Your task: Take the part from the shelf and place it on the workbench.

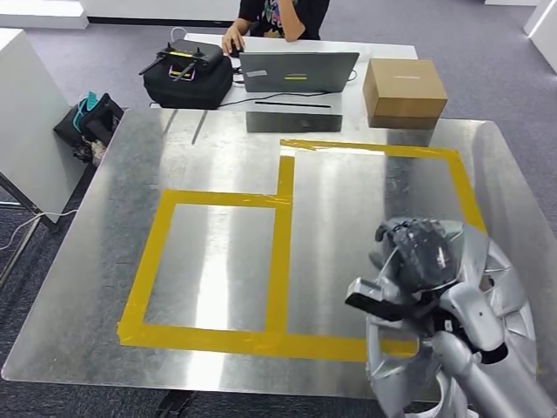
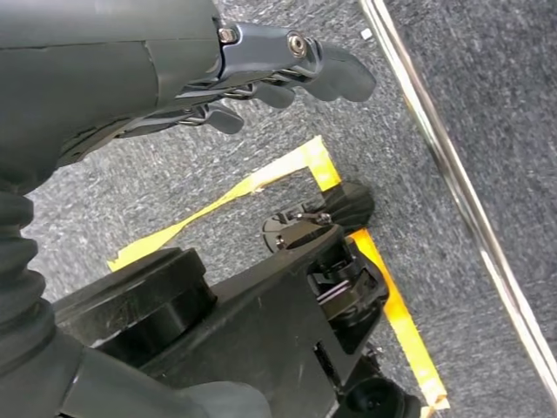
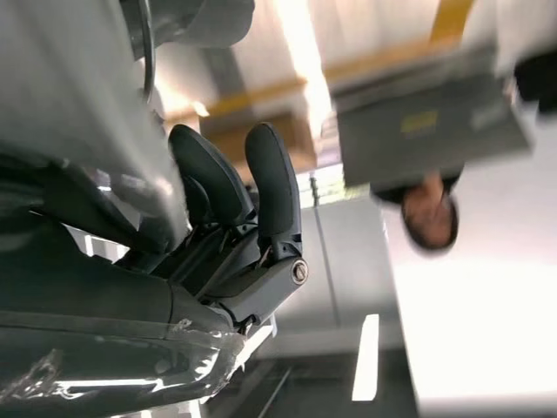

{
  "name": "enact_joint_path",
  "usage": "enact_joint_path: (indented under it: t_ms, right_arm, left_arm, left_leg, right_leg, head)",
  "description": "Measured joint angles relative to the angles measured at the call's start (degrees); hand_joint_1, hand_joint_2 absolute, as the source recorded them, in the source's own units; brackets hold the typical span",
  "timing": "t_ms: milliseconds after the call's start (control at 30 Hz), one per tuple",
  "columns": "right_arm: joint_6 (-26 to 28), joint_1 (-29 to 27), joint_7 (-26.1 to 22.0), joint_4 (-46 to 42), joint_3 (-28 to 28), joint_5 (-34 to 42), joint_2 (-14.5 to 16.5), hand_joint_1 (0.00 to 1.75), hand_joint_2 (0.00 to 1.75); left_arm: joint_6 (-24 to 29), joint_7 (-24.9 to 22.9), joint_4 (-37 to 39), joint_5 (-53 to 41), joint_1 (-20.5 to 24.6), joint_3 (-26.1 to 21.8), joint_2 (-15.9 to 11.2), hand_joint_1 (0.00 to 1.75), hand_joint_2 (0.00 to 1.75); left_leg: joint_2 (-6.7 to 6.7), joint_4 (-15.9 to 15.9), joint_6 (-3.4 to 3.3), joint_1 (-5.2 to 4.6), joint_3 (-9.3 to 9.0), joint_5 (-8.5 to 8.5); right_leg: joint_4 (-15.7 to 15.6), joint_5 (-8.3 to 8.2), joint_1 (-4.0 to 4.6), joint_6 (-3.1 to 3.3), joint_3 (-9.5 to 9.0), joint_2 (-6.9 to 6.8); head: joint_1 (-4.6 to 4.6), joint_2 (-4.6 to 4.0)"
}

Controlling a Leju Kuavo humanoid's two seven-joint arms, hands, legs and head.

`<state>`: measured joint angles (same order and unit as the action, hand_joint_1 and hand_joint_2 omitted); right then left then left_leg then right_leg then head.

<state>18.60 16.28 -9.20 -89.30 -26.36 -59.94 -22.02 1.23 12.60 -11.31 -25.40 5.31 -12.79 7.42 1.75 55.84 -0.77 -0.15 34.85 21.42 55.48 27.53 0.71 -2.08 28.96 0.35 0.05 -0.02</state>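
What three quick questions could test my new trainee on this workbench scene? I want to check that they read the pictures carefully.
1. True or false: the right hand holds the silver finned part over the workbench.
2. Which colour is the tape marking the workbench: A yellow, B red, C blue?
3. Fill in: the cardboard box sits on the far table, beside the grey ____.

Key: 1 true; 2 A; 3 laptop. The left hand hangs over the carpet, holding nothing.
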Motion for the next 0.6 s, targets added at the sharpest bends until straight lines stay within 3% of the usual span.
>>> enact_joint_path:
  t_ms: [67,233,433,600]
  right_arm:
    - [0.7,-4.5,0.5,0.2,-2.3,0.2,2.4,1.75,1.75]
    - [7.0,-6.9,-0.2,-0.5,-2.9,-3.5,3.6,1.75,1.75]
    - [11.8,-7.9,2.3,-2.2,-2.3,-9.1,3.9,1.75,1.75]
    - [13.7,-8.0,5.7,-2.5,1.3,-12.0,3.3,1.75,1.75]
  left_arm:
    - [0.1,0.0,0.0,-0.2,0.1,0.0,0.0,0.00,1.75]
    - [0.3,0.0,0.0,-0.3,0.1,0.0,0.0,0.00,1.75]
    - [0.6,0.0,0.0,-0.4,0.0,0.0,0.0,0.00,1.75]
    - [0.6,0.3,0.0,-0.3,0.0,-0.1,-0.1,0.00,1.75]
  left_leg:
    - [-0.12,0.0,0.03,-0.13,0.37,-0.11]
    - [-0.23,0.0,0.07,-0.07,0.41,-0.09]
    - [-0.37,0.0,0.11,-0.06,0.41,-0.12]
    - [-0.53,0.0,0.05,-0.11,0.43,-0.24]
  right_leg:
    - [0.2,-0.14,-0.12,-0.17,0.25,0.20]
    - [0.2,-0.08,-0.14,-0.07,0.93,0.33]
    - [0.2,-0.21,-0.13,0.01,1.05,0.51]
    - [0.2,-0.40,-0.15,-0.08,1.11,0.64]
  head:
    - [-0.02,0.00]
    - [-0.03,0.00]
    - [-0.01,0.00]
    - [-0.01,0.00]
